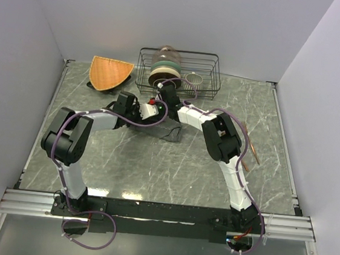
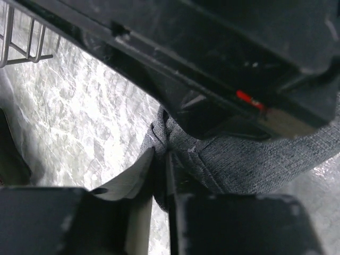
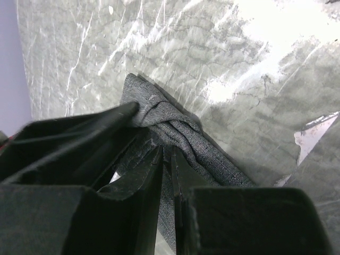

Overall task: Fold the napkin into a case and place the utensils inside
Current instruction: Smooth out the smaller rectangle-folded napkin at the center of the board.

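The dark grey napkin (image 1: 170,132) lies bunched on the marble table between the two arms. My left gripper (image 1: 139,117) is shut on a gathered fold of the napkin (image 2: 249,159); its jaws (image 2: 161,159) pinch the cloth with only a thin gap. My right gripper (image 1: 156,117) is close beside it. In the right wrist view its jaws (image 3: 166,154) are shut on a twisted edge of the napkin (image 3: 212,154). The copper utensils (image 1: 251,147) lie on the table to the right of the right arm. No folded case shows.
A wire rack (image 1: 178,73) holding plates and a cup stands at the back, its corner (image 2: 21,42) near the left gripper. An orange woven mat (image 1: 110,72) lies at the back left. The right arm's black body (image 2: 239,58) hangs just over the left gripper. Walls enclose the table.
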Robot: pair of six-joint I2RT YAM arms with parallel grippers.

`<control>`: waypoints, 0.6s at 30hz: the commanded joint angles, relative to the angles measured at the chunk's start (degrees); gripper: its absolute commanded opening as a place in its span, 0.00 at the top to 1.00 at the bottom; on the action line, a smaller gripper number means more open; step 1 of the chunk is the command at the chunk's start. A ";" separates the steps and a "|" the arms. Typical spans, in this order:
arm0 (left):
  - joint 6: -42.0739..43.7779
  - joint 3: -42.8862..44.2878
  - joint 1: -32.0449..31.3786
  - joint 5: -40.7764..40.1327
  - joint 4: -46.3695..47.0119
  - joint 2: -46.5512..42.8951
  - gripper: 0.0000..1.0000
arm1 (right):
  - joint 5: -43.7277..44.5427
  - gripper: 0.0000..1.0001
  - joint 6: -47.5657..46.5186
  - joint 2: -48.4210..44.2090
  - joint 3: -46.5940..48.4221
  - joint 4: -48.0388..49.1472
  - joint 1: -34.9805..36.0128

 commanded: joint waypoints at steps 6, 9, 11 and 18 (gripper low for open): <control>2.34 0.79 -0.05 0.36 1.20 -0.84 0.99 | 3.06 0.80 -1.09 2.60 2.74 -1.53 0.00; 2.08 0.97 -0.31 0.98 0.41 -2.16 0.99 | 3.15 0.80 -1.09 2.69 3.00 -1.62 0.00; 2.08 0.97 -0.31 1.68 -0.39 -3.30 0.98 | 3.41 0.80 -1.26 2.77 3.27 -1.88 0.00; 0.41 1.76 -0.31 3.96 -3.46 -5.85 0.92 | 3.85 0.80 -1.35 2.69 3.36 -1.97 0.09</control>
